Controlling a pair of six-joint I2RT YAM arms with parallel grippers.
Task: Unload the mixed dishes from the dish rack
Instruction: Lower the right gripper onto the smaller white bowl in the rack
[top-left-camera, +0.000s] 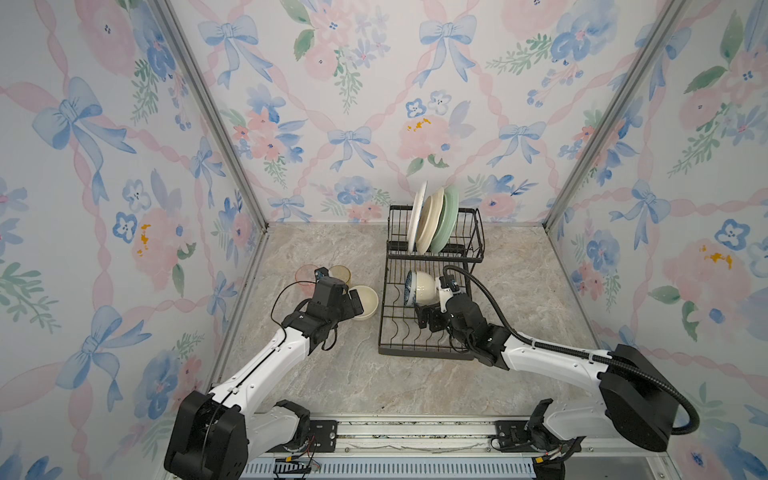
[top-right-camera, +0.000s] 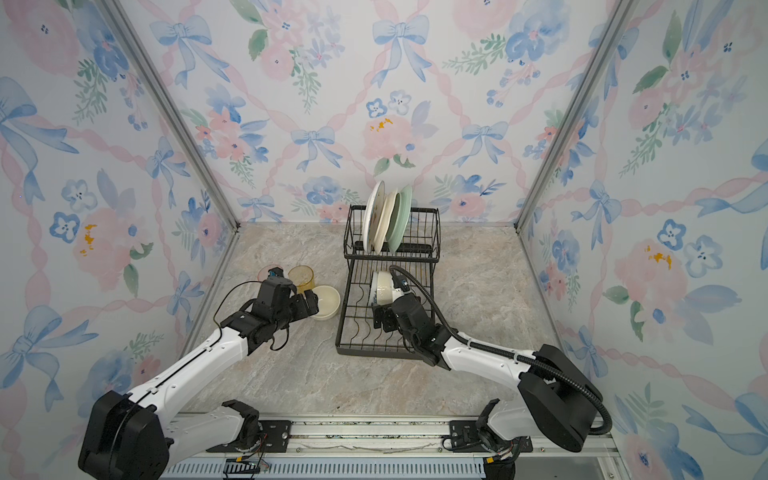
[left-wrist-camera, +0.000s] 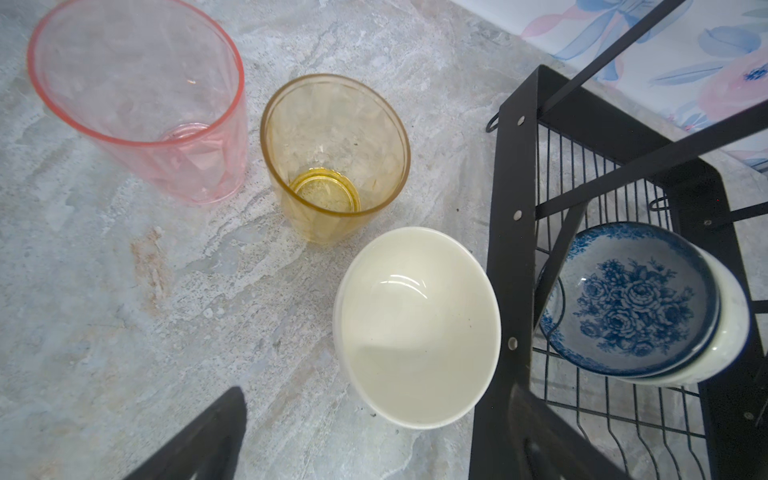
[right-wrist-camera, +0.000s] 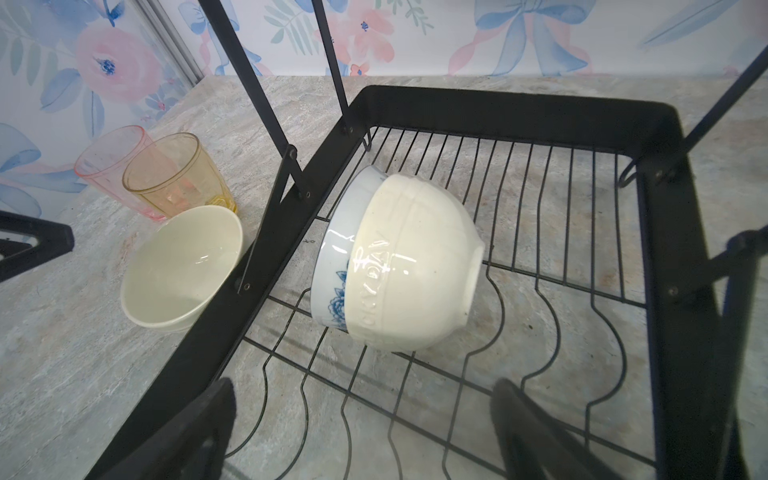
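Note:
The black wire dish rack (top-left-camera: 424, 355) stands right of centre. Its raised tier holds a white plate (top-left-camera: 417, 216), a cream plate (top-left-camera: 430, 220) and a pale green plate (top-left-camera: 446, 218) on edge. On the lower tray a cream bowl (right-wrist-camera: 411, 266) lies on its side, nested against a blue-and-white bowl (left-wrist-camera: 631, 299). Left of the rack, on the table, stand another cream bowl (left-wrist-camera: 415, 328), a yellow tumbler (left-wrist-camera: 336, 153) and a pink tumbler (left-wrist-camera: 137, 91). My left gripper (left-wrist-camera: 374, 432) is open and empty just short of that bowl. My right gripper (right-wrist-camera: 365, 415) hangs open over the tray, near the nested bowls.
Flowered walls close in the marble table (top-left-camera: 332, 374) at the back and both sides. The rack's slanted side struts (right-wrist-camera: 266, 116) rise between the tray and the table bowl. Curved wire dividers (right-wrist-camera: 540, 324) run across the tray under my right gripper.

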